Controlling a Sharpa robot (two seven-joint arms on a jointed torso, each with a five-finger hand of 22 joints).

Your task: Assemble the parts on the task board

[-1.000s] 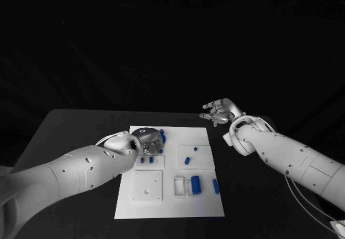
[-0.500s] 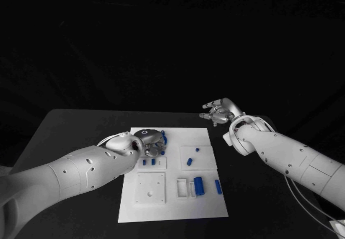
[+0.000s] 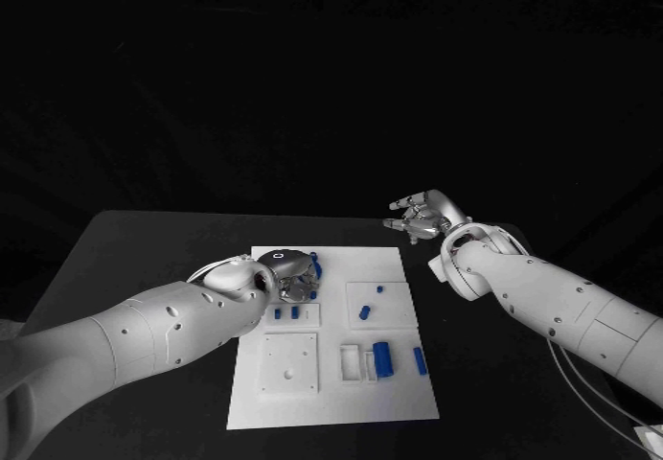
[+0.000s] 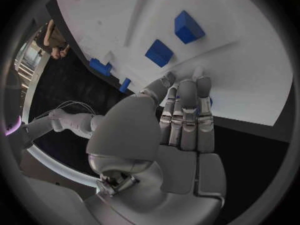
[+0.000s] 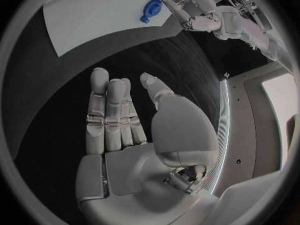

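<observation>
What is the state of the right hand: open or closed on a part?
Open. The right hand holds nothing; its fingers are extended above the black table, away from the task board.

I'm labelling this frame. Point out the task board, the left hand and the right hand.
task board [image 3: 394,398]: head view, bare near corner.
left hand [image 3: 287,273]: head view, middle of hand.
right hand [image 3: 425,216]: head view, palm.

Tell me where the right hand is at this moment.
In the head view the right hand is held up, fingers apart and holding nothing, over the black table beyond the far right corner of the task board, opposite the left hand at the board's far left.
</observation>
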